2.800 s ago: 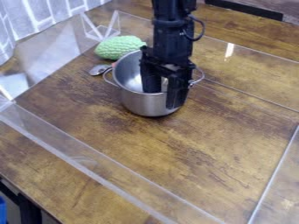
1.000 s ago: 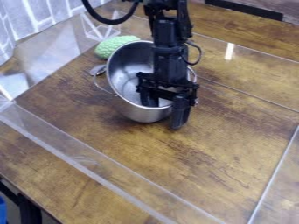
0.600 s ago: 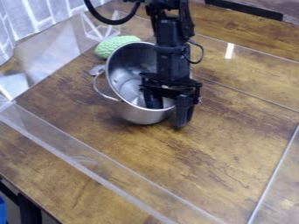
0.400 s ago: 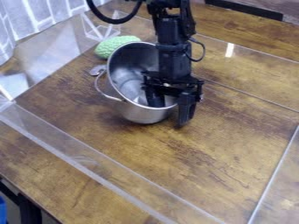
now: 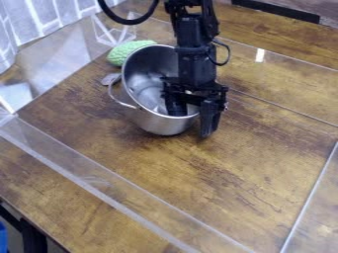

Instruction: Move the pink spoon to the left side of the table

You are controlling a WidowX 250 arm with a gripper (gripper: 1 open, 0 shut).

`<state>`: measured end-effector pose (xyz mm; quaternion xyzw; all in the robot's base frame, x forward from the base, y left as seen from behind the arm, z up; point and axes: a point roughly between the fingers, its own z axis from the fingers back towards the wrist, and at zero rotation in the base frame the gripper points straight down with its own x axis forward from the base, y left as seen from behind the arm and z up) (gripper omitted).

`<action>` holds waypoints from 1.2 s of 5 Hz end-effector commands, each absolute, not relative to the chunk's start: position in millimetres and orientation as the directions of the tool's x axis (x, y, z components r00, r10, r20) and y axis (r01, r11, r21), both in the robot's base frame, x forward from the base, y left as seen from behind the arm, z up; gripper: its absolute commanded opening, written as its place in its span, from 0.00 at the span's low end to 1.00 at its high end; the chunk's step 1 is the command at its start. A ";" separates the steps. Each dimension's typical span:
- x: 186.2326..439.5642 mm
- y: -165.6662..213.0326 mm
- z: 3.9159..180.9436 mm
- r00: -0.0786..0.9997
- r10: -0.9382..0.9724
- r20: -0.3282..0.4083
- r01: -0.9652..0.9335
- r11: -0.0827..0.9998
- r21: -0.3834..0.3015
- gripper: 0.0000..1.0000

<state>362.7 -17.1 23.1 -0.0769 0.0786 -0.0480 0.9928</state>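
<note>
A small grey oval at the steel pot's left side looks like the bowl of the pink spoon (image 5: 113, 79); its pink handle does not show clearly. The steel pot (image 5: 148, 94) leans with its mouth turned toward the left front. My gripper (image 5: 195, 109) hangs from the black arm at the pot's right rim. Its jaws stand apart, one finger inside the pot and one finger outside the wall. It is a pot's width to the right of the spoon, and nothing pink sits between the fingers. The dark brown wooden table (image 5: 224, 188) carries all of this.
A green knitted lump (image 5: 132, 50) lies just behind the pot at the back left. Clear plastic strips (image 5: 79, 176) cross the tabletop near the front and left. A grey cloth-like backdrop stands at the far left edge.
The gripper came down and right a little, astride the pot's right front rim. The pot tipped and slid slightly left, then crept back up-right with the gripper. The grey oval stayed put.
</note>
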 end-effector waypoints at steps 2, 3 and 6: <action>364.8 -18.2 37.8 0.993 -0.005 -0.119 -0.014 0.987 -0.162 0.00; 367.5 -21.0 34.9 0.993 -0.025 -0.116 0.005 0.986 -0.165 0.00; 371.2 -37.3 42.7 0.994 -0.045 -0.105 0.026 0.984 -0.178 0.00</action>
